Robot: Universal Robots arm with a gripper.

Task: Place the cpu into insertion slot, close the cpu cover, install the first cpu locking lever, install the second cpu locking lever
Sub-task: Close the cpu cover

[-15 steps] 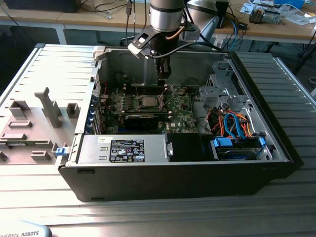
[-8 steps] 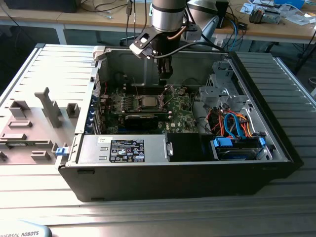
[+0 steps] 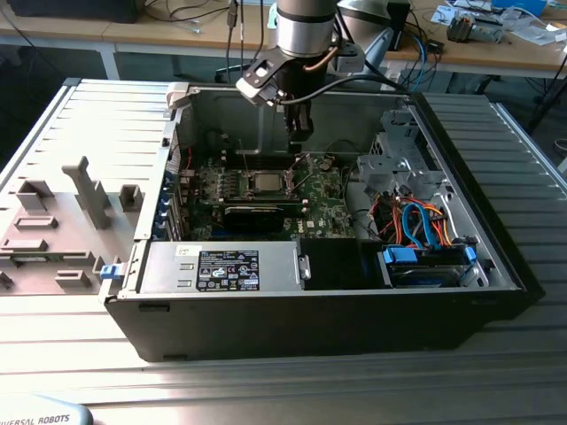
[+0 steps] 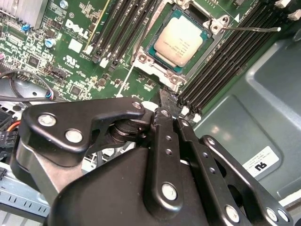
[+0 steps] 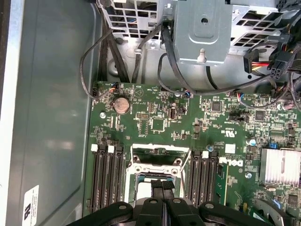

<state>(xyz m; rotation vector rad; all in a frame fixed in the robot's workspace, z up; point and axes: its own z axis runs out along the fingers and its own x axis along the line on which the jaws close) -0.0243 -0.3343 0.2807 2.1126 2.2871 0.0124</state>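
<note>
I am looking down into an open desktop computer case (image 3: pixel 496 266) that lies on its side on a ribbed metal table (image 3: pixel 283 390). The robot arm (image 3: pixel 306 27) comes in from above. Its gripper (image 3: pixel 299 152) hangs over the green motherboard (image 3: pixel 328 208), just above the board and near the socket, on the exterior view's right of it. In both wrist views the two black fingers (image 5: pixel 156 189) are pressed together with only a thin seam between them and have hold of nothing. The cpu (image 4: pixel 181 43), a pale metal square with a green edge showing all round, sits flat in the insertion slot (image 4: pixel 153 70) in the middle of the board, with long black memory slots (image 4: pixel 221 61) on either side of it. In the first wrist view a silvery frame that looks like the cpu cover (image 5: pixel 157 149) lies at the socket's edge rather than down over the chip, though I cannot be sure of its angle. A thin metal locking lever (image 4: pixel 249 29) sticks out from one socket corner across the memory slots. A second thin lever (image 4: pixel 124 83) angles away from the opposite corner. In the exterior view a black card (image 3: pixel 257 215) lies just in front of the socket, and blue and orange cables (image 3: pixel 416 226) run to the drive bay on the exterior view's right.
</note>
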